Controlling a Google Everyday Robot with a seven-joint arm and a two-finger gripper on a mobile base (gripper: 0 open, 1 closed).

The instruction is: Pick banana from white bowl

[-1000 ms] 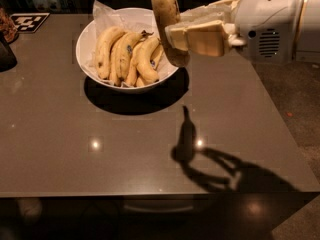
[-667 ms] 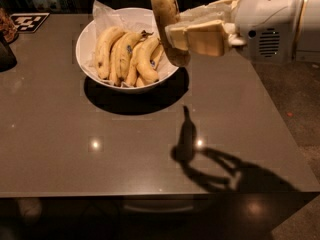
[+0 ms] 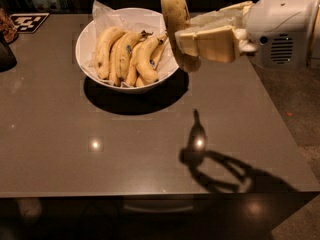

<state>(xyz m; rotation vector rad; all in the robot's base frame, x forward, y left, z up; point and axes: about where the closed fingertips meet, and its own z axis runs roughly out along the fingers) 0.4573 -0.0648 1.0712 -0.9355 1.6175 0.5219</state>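
My gripper (image 3: 186,40) comes in from the right and is shut on the banana (image 3: 175,14), a plump yellow one with brown freckling. It holds the banana upright in the air, above the right rim of the white bowl (image 3: 90,66). The banana's top runs out of view. The bowl is lined with crinkled white paper and stands at the back middle of the table. Several other yellow bananas (image 3: 131,56) lie in it, some with small dark stickers.
The bowl stands on a dark brown table (image 3: 125,149) whose front edge runs near the bottom. A black-and-white marker tag (image 3: 29,21) lies at the back left, with a dark object (image 3: 6,54) at the left edge. Floor shows at the right.
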